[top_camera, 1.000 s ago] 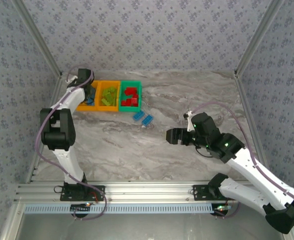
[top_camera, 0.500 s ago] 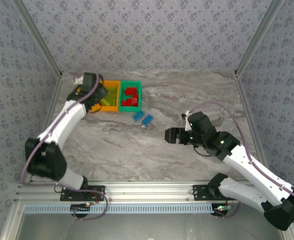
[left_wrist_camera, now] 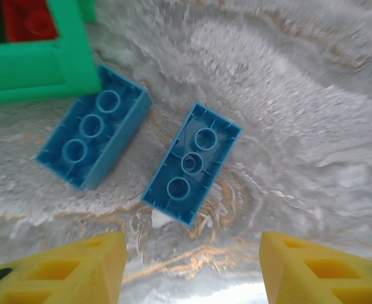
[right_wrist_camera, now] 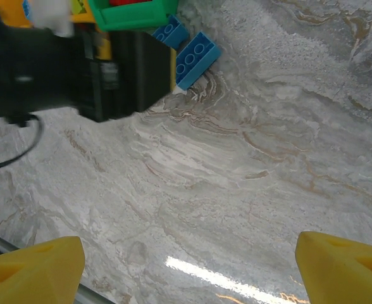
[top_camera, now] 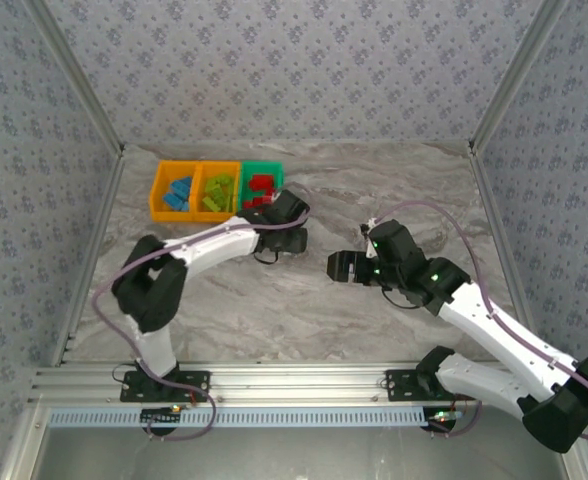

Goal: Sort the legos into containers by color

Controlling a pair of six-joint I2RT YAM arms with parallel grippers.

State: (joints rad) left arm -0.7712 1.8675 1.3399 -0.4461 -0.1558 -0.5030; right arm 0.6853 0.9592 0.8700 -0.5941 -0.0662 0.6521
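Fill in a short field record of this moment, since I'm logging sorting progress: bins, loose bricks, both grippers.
left orange bin: blue bricks
middle orange bin: lime green bricks
green bin: red bricks
loose blue bricks: two, hollow sides up, apart from each other on the table, one by the green bin's corner
left gripper: open, empty, above the loose blue bricks
right gripper: open, empty, above bare table
left to sort: the loose blue bricks
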